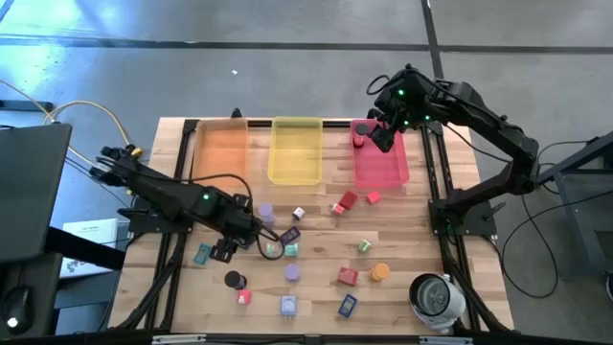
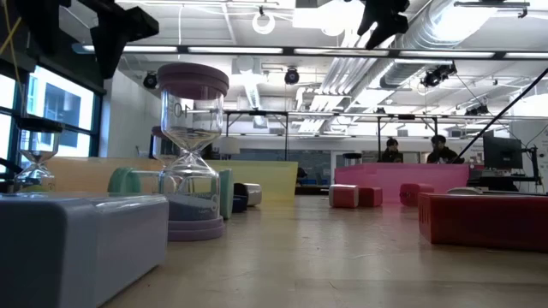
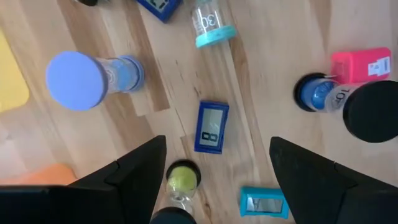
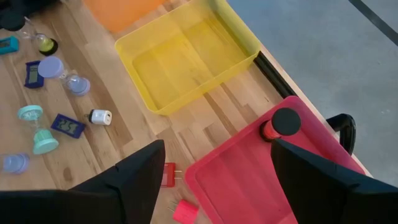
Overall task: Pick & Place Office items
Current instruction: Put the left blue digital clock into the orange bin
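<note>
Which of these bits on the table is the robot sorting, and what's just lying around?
Job:
- sand timers
- small blue clocks
- red blocks
- pink tray, one black-capped timer inside
- yellow tray
- orange tray

Lying about:
- white round device

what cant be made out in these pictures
- Low view: both grippers show only in part; the arms leave by the top edge.
- High view: the left gripper is dark and small, so its fingers blur into the arm.
- Left wrist view: the black-capped sand timer is partly cut off between the fingers.
- Right wrist view: the pink tray is partly covered by the fingers.
- High view: displays on the small blue timers are too small to read.
</note>
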Controlling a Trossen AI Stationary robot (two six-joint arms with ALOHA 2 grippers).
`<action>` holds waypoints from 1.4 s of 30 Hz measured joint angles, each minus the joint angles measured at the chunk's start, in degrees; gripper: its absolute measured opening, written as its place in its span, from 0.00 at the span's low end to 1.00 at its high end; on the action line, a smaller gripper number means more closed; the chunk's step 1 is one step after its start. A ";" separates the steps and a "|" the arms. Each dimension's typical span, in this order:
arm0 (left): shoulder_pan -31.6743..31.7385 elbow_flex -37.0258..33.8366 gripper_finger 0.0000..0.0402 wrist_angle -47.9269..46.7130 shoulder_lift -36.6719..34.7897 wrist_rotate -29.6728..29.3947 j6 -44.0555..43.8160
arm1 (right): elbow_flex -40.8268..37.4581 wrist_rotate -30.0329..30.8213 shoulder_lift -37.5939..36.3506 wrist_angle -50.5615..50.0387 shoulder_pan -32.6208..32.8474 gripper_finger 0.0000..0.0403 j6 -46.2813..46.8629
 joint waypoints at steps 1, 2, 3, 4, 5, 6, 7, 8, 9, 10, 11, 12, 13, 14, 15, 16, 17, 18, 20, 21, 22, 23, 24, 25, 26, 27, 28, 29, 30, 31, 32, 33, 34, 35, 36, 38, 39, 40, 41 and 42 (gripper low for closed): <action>0.07 0.00 0.69 0.02 0.04 -0.07 0.00 | 0.00 0.00 0.00 -0.02 0.18 0.70 0.00; 0.08 0.00 0.69 0.10 -0.08 -0.50 0.00 | 0.00 0.00 0.00 -0.02 0.42 0.70 0.00; 0.09 0.00 0.69 0.18 -0.18 -1.27 0.02 | 0.00 -0.02 0.00 -0.02 0.61 0.70 0.00; 0.09 -0.06 0.69 0.20 -0.39 -2.06 0.09 | 0.00 -0.01 0.00 -0.02 0.82 0.70 0.00; 0.09 -0.36 0.69 0.43 -0.61 -2.56 0.18 | 0.00 -0.03 0.00 -0.02 0.94 0.70 0.00; 0.14 -0.70 0.69 0.59 -0.79 -2.83 0.18 | 0.00 -0.04 0.00 -0.02 0.99 0.70 0.00; 0.19 -1.15 0.69 0.67 -0.84 -2.84 0.18 | 0.00 -0.07 0.00 -0.02 1.01 0.70 0.00; 0.20 -1.76 0.69 0.76 -0.81 -2.41 0.18 | 0.00 -0.07 0.00 -0.02 1.00 0.70 0.00; 0.20 -2.39 0.69 0.91 -0.76 -1.65 0.17 | 0.00 -0.15 0.00 -0.04 1.05 0.70 0.00; 0.20 -3.05 0.69 1.37 -0.76 -1.07 0.15 | 0.00 -0.26 0.00 -0.03 1.20 0.70 0.00; 0.18 -3.74 0.69 2.55 -0.76 -0.66 -0.25 | 0.00 -0.59 0.00 -0.04 1.27 0.70 0.00; 0.18 -4.44 0.69 4.38 -0.78 -0.44 -0.28 | 0.00 -1.01 0.00 -0.05 1.39 0.70 0.00; 0.18 -5.25 0.69 6.00 -0.78 -0.38 -0.26 | 0.00 -1.29 0.00 -0.04 1.60 0.70 0.02; 0.18 -6.18 0.69 6.91 -0.76 -0.39 -0.08 | 0.00 -1.44 0.00 -0.06 1.82 0.70 0.12; 0.18 -7.02 0.69 7.52 -0.76 -0.40 0.31 | 0.00 -1.44 0.00 -0.07 2.03 0.70 0.26; 0.18 -7.88 0.69 8.21 -0.76 -0.38 0.71 | 0.00 -1.44 0.00 -0.07 2.23 0.70 0.28; 0.20 -8.78 0.69 8.95 -0.76 -0.40 1.13 | 0.00 -1.44 0.00 -0.07 2.40 0.70 0.33; 0.21 -9.74 0.69 9.25 -0.76 -0.41 1.34 | 0.00 -1.42 0.00 -0.07 2.65 0.70 0.45; 0.48 -11.64 0.69 8.97 -0.76 -0.31 1.50 | 0.00 -1.32 0.00 -0.06 3.08 0.70 0.65; 0.53 -12.59 0.69 9.14 -0.76 -0.12 1.51 | 0.00 -1.27 0.00 -0.04 3.34 0.70 0.66; 0.53 -13.53 0.69 9.52 -0.76 0.00 1.51 | 0.00 -1.24 0.00 -0.07 3.57 0.70 0.66; 0.47 -14.45 0.69 9.90 -0.76 0.02 1.47 | -0.01 -1.25 0.01 -0.04 3.86 0.70 0.68; 0.30 -15.28 0.69 10.38 -0.76 0.04 1.34 | -0.01 -1.26 0.00 -0.04 4.12 0.70 0.95; 0.07 -15.97 0.69 11.12 -0.74 0.02 1.21 | -0.01 -1.27 0.01 -0.06 4.36 0.70 1.44; -0.22 -16.42 0.69 12.09 -0.71 0.13 1.05 | 0.00 -1.27 0.00 -0.04 4.57 0.70 1.71; -0.55 -16.79 0.69 13.21 -0.71 0.18 1.12 | -0.02 -1.27 0.00 -0.04 4.75 0.70 1.79; -0.85 -17.22 0.69 14.24 -0.68 0.24 1.50 | -0.02 -1.29 0.00 -0.04 4.81 0.70 1.81; -1.21 -17.64 0.69 14.91 -0.39 0.23 1.86 | -0.02 -1.25 0.00 -0.03 4.97 0.70 1.85; -1.54 -18.00 0.69 15.24 -0.01 0.15 2.38 | -0.02 -1.25 0.00 -0.04 5.01 0.70 1.90; -1.97 -18.31 0.69 15.41 0.39 -0.23 2.86 | -0.02 -1.25 0.00 -0.04 4.96 0.70 1.92; -2.38 -18.48 0.69 15.41 0.91 -0.65 2.97 | -0.02 -1.25 0.00 -0.04 4.94 0.70 1.95; -2.62 -18.57 0.69 15.42 1.53 -1.10 2.99 | -0.02 -1.25 0.01 -0.01 4.94 0.70 1.95; -2.79 -18.69 0.69 15.47 2.23 -1.35 3.00 | -0.02 -1.25 0.00 0.00 4.94 0.70 1.95; -2.84 -18.82 0.69 15.47 3.05 -1.38 3.00 | -0.02 -1.25 0.00 0.02 4.94 0.70 1.95; -2.84 -18.85 0.69 15.39 3.89 -1.38 2.93 | -0.02 -1.25 0.00 0.03 4.94 0.70 1.95; -2.79 -18.86 0.69 15.51 5.29 -1.59 1.59 | -0.02 -1.25 0.00 0.04 4.94 0.70 1.97; -2.62 -18.86 0.69 15.54 5.92 -1.63 0.90 | -0.02 -1.25 0.00 0.04 4.94 0.70 1.97; -2.47 -18.86 0.69 15.63 6.50 -1.62 0.04 | -0.02 -1.25 0.01 0.04 4.94 0.70 1.97; -2.29 -18.86 0.69 15.93 6.96 -1.62 -0.64 | -0.02 -1.25 0.01 0.04 4.94 0.70 1.97; -2.10 -18.86 0.69 16.23 7.36 -1.60 -0.89 | -0.02 -1.25 0.00 0.04 4.94 0.70 1.97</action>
